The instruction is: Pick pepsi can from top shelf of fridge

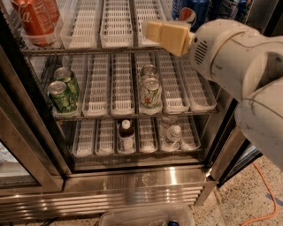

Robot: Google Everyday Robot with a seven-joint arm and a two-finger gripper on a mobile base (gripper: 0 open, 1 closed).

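While the gripper (152,32) is held before the front rail of the top shelf (84,50), right of centre, whether it is open or closed cannot be told. Pepsi can (187,15): stood upright at the right of the top shelf, beside other blue cans (202,7), long axis vertical, lower part hidden behind the gripper body. From the gripper tip it is placed to the right and deeper inside the fridge (132,185). A rightward shift before reaching in is judged necessary.
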